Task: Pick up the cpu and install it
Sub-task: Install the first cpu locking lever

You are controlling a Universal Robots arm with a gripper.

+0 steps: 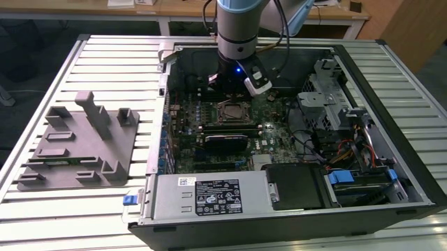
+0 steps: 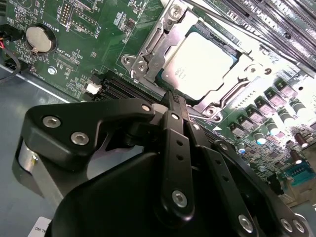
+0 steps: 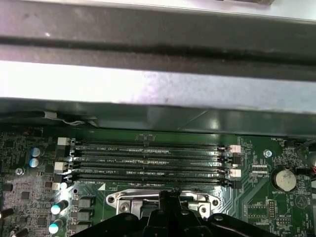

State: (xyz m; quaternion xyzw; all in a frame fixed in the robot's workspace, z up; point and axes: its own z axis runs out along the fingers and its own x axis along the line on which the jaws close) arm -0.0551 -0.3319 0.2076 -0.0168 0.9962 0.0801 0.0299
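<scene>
Cpu [image 2: 200,61] already seated in socket frame [image 2: 148,47], bracket not visibly latched; gripper [image 2: 177,106] closed, empty, just above socket edge.

Bright overhead light w/ hard glare on the cpu [image 2: 200,64] lid; case interior dim, gripper [image 2: 175,101] bulk blurred up close.

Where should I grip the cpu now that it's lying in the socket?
Probably from straight above, pinching two opposite edges of the cpu. It lies flat with its silver top up, and the metal socket frame borders it closely, so a side approach looks blocked. The gripper sits just beside the frame, fingers together.
</scene>
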